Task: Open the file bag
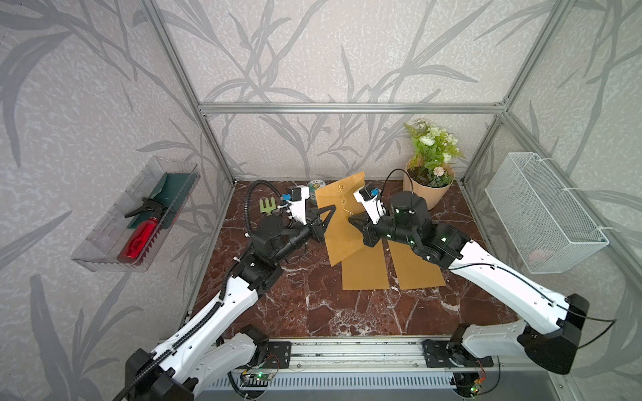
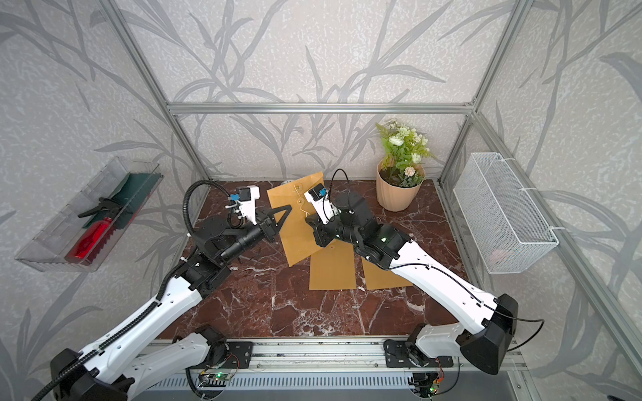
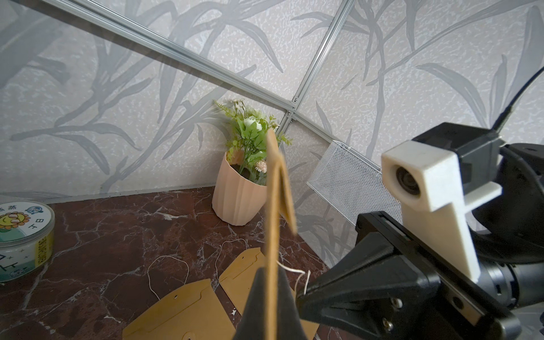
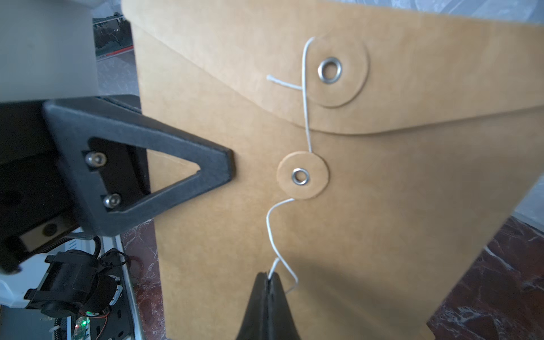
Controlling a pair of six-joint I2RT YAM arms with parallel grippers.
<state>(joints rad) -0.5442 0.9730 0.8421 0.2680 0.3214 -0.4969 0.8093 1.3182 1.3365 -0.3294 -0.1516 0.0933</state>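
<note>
Both top views hang high above the six o'clock edge of the table [image 1: 312,305], looking steeply down at the whole scene, and share nearly everything. The left wrist view sits right behind the envelope [image 3: 271,235], edge-on, facing the flower pot [image 3: 235,203] at two o'clock. The right wrist view faces ten o'clock, very near the envelope's flap side and string [image 4: 269,229]; both wrist views share that envelope.
</note>
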